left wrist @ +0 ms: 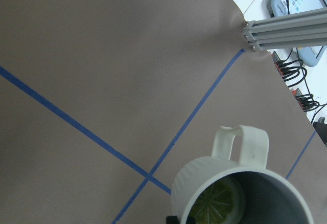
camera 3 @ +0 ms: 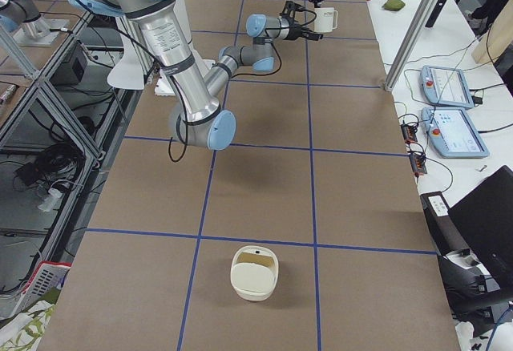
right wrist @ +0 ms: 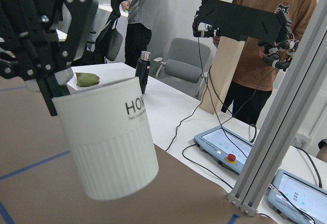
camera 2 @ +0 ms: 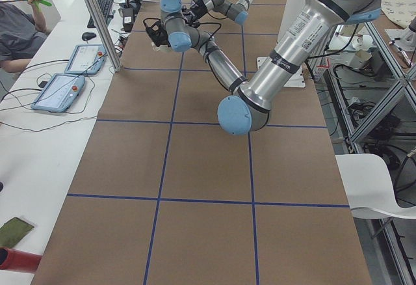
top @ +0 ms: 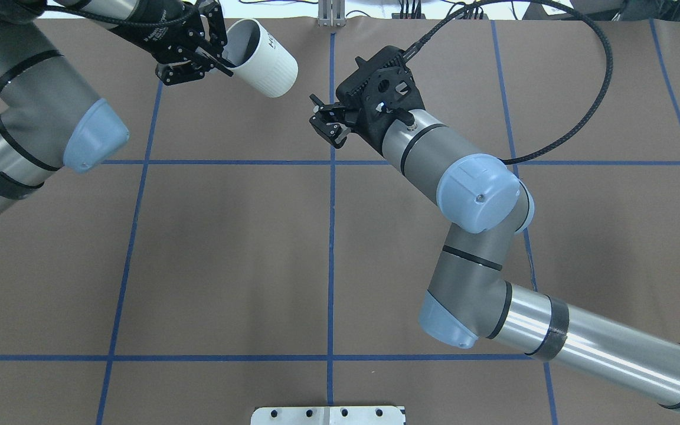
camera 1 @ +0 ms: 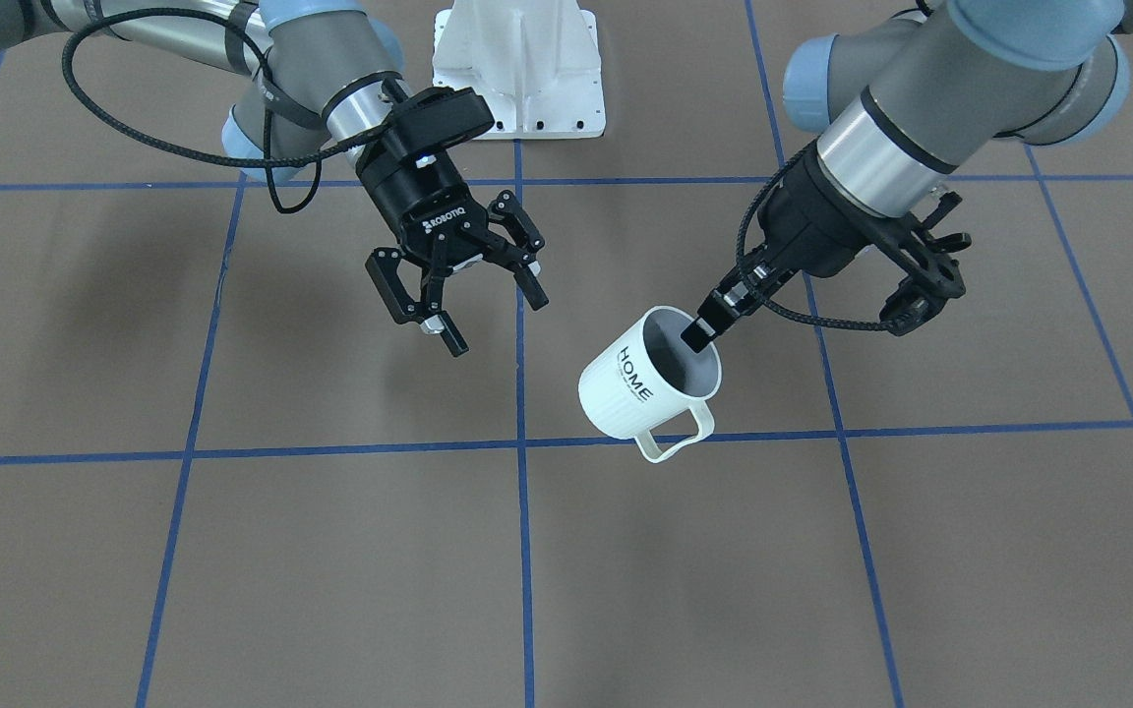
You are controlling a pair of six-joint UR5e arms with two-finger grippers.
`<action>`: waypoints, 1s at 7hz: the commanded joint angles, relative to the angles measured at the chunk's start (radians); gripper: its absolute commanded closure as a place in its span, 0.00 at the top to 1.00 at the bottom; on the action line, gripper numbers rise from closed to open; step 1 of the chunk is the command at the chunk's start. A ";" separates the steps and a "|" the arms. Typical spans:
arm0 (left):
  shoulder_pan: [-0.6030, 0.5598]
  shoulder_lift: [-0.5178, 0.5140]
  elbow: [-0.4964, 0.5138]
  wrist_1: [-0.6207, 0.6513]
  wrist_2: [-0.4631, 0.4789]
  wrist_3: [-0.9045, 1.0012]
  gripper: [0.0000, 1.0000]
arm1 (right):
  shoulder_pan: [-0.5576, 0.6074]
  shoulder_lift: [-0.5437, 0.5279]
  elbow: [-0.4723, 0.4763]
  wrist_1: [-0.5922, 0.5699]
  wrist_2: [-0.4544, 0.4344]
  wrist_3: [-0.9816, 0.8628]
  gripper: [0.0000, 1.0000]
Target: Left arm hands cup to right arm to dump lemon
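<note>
While the left gripper (camera 1: 699, 332) is clamped on the rim of the cup (camera 1: 626, 388), one finger inside the grey interior and one outside, the cup hangs tilted above the table (camera 1: 330, 551). It is out in front of the white base (camera 1: 517, 69), toward the operators' side and a little to the robot's left of that base. Its mouth faces back up the left arm (camera 1: 881, 128), and its loop handle points away from the base.

Black lettering on the ribbed white wall reads "HOME". A smaller line beneath it is too fine to read. In the right wrist view only "HO" shows before the wall curves away.

A lemon slice (left wrist: 217, 203), greenish yellow with its segments showing, lies at the bottom of the cup.

The right gripper (camera 1: 493, 320) hangs just in front of the base, slightly to the robot's right of it and apart from the cup. Its fingers are spread wide and hold nothing. White "ROBOTIQ" lettering marks its black body on the right arm (camera 1: 311, 79).

A cream container (camera 3: 255, 271) sits on the table well away from the base, toward the robot's right end.
</note>
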 commanded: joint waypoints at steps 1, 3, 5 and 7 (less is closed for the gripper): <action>0.028 -0.026 0.003 0.001 0.002 -0.060 0.00 | -0.015 0.012 0.000 0.000 -0.037 -0.003 0.93; 0.034 -0.033 0.005 0.001 0.002 -0.065 0.00 | -0.019 0.003 -0.003 0.023 -0.039 -0.025 0.93; 0.038 -0.036 0.005 0.003 0.002 -0.066 0.00 | -0.019 0.004 -0.003 0.024 -0.039 -0.096 0.93; 0.056 -0.075 0.003 0.045 0.003 -0.092 0.00 | -0.022 0.004 -0.003 0.024 -0.039 -0.177 0.92</action>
